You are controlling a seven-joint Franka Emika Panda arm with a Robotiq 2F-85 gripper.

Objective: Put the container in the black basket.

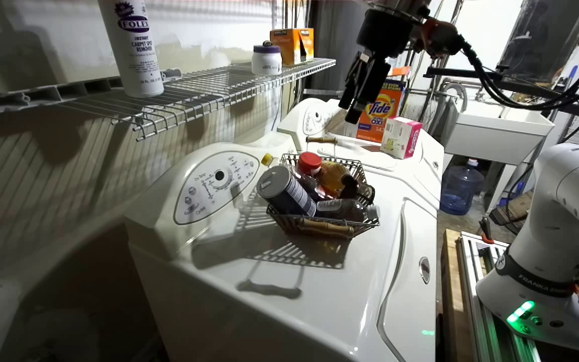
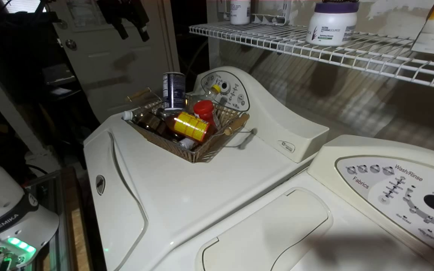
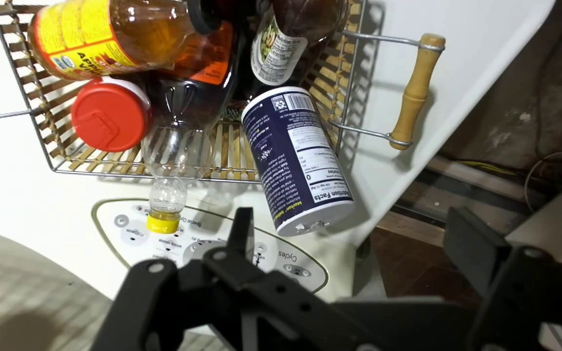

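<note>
Canister [image 3: 298,161] leaning in basket [image 2: 165,146] among bottles [image 3: 108,41], upper end jutting past rim, lower end perhaps touching one. Gripper [image 2: 134,37] hovering higher, fingers [image 3: 471,246] standing wide.

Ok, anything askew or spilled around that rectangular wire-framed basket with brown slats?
The dark blue cylindrical canister tilts, one end jutting beyond the basket, so it looks precarious. The yellow-capped clear plastic bottle pokes out too. No spill shows.
</note>
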